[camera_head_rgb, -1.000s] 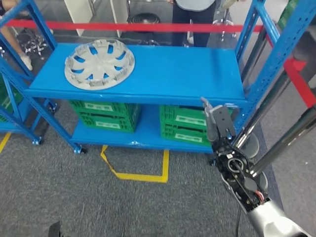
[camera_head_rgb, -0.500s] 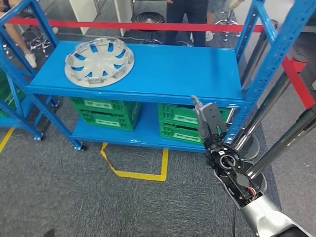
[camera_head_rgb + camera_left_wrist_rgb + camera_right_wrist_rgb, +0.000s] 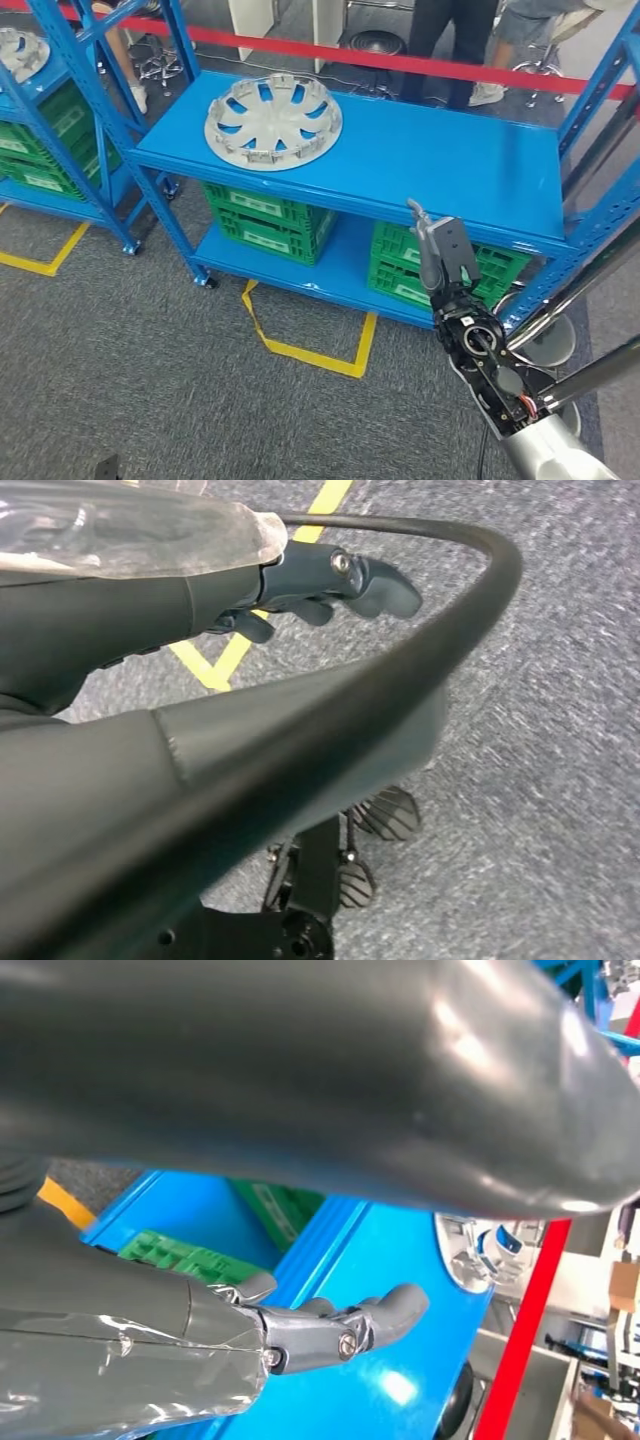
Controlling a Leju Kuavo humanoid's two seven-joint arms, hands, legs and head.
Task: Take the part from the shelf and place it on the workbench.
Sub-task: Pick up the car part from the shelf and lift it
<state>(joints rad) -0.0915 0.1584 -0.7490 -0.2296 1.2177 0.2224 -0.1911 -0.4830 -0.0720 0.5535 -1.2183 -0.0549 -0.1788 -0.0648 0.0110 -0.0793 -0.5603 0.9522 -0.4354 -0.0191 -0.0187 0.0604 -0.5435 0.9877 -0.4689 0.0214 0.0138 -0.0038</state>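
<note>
The whole view has swung since a moment ago — camera motion, not the hubcap (image 3: 273,121) — and the empty, open right hand (image 3: 440,255) is short of the shelf (image 3: 468,175); left hand (image 3: 317,580) hangs empty.

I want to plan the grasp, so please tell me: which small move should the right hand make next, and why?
Probably reach the right hand up and toward the robot's left, to the hubcap. It lies untouched on the top shelf, while the hand holds nothing and hangs at the shelf's front edge, well apart from it.
</note>
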